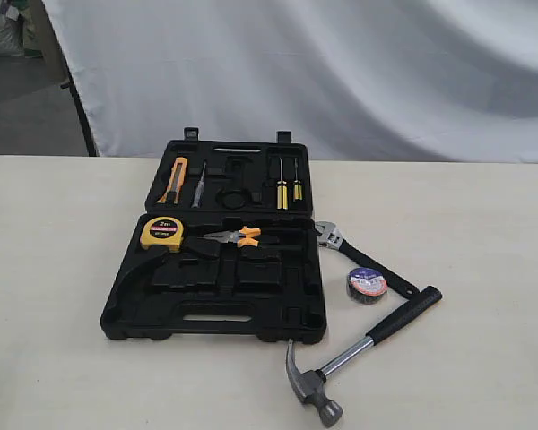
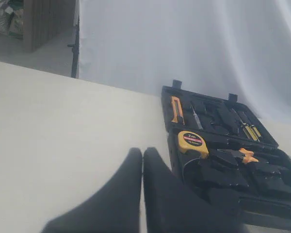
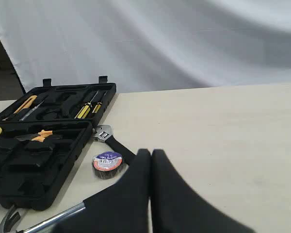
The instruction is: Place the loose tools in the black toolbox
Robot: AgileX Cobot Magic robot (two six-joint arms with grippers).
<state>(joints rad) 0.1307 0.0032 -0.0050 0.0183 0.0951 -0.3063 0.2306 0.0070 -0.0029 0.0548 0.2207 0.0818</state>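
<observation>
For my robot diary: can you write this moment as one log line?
black toolbox open | outside: hammer, wrench, tape roll | left gripper shut | right gripper shut | nothing held

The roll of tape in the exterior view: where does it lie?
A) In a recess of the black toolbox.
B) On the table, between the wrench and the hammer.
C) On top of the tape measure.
B: the roll of tape sits on the table outside the black toolbox, in the wedge between the wrench and the hammer handle.
</observation>
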